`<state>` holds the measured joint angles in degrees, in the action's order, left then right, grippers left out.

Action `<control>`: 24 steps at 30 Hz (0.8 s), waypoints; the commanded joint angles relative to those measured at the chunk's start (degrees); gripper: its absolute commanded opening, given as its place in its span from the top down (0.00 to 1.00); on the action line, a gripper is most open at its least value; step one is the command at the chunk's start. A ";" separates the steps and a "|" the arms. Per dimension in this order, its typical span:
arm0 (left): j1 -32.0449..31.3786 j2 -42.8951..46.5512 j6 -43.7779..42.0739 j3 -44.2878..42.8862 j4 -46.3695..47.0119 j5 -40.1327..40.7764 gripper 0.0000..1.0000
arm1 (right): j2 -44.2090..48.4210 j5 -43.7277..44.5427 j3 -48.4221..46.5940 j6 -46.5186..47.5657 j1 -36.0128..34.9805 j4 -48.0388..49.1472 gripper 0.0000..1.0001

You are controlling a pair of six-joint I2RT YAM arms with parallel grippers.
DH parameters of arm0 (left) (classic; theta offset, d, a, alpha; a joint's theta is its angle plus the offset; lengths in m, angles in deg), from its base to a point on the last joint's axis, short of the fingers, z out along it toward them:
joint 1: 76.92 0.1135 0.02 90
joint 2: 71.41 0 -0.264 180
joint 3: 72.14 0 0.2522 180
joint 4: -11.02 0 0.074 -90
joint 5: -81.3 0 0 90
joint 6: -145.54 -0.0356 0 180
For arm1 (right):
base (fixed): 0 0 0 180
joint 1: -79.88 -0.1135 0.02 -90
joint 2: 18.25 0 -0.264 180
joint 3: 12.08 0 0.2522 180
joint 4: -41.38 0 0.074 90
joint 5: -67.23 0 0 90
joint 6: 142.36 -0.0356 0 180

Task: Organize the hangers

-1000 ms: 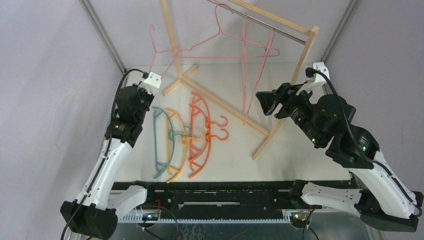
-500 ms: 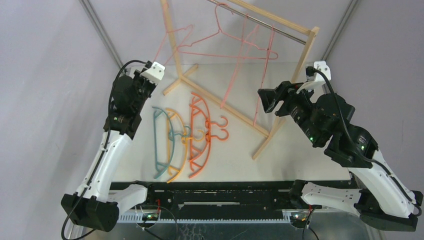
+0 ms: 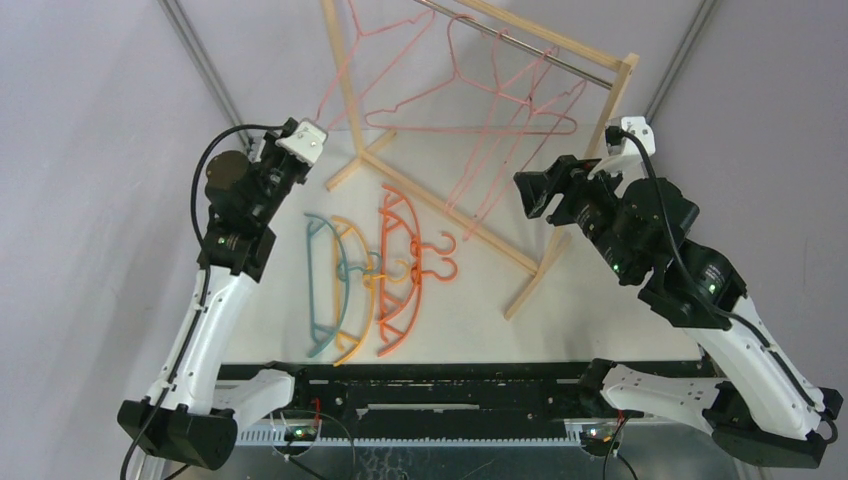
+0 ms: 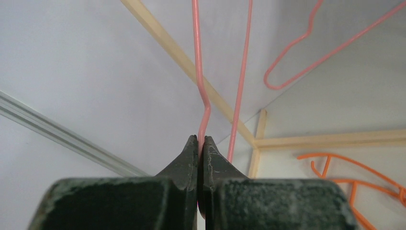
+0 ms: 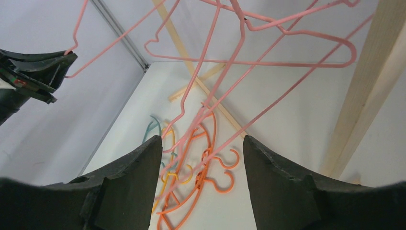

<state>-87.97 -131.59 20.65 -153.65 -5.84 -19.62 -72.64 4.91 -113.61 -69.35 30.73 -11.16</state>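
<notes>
**Pink wire hangers going up, plastic ones waiting**

The pink wire hanger (image 4: 200, 91) is pinched in my left hand (image 4: 197, 143), lifted toward the wooden rack (image 3: 612, 95) at 12 o'clock. Other pink ones (image 3: 500, 105) hang on its metal rod (image 3: 545, 55). My right hand (image 5: 201, 158) stands wide, holding nothing. The teal hanger (image 3: 318, 285), yellow hanger (image 3: 350, 290) and orange hangers (image 3: 400, 270) lie on the counter (image 3: 600, 300), unsorted. Tangled wires hide which hooks actually sit on the rod.
</notes>
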 commanded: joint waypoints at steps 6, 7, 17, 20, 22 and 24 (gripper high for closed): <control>0.32 0.35 4.76 0.48 8.26 -2.93 1.00 | 0.40 -3.58 0.83 -1.41 2.24 1.99 0.29; 0.31 -0.18 5.46 0.56 8.50 -3.15 1.00 | 0.54 -3.64 0.91 -1.53 2.37 1.90 0.29; -0.27 -2.91 10.10 3.77 13.52 -3.85 1.00 | 1.39 -5.03 0.84 -1.60 4.85 0.44 0.29; -0.53 -3.70 11.00 4.11 14.41 -4.17 1.00 | 1.57 -5.55 1.01 -1.75 5.64 0.29 0.29; -0.63 -4.27 11.47 3.92 15.07 -4.29 1.00 | 1.57 -6.10 1.10 -1.84 6.10 0.29 0.30; -0.72 -4.84 12.12 3.62 15.91 -4.53 1.00 | 1.61 -6.44 1.19 -1.97 6.40 0.21 0.30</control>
<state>-88.27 -136.29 30.07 -149.39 3.74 -22.70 -71.57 -0.18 -112.52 -70.22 36.42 -11.67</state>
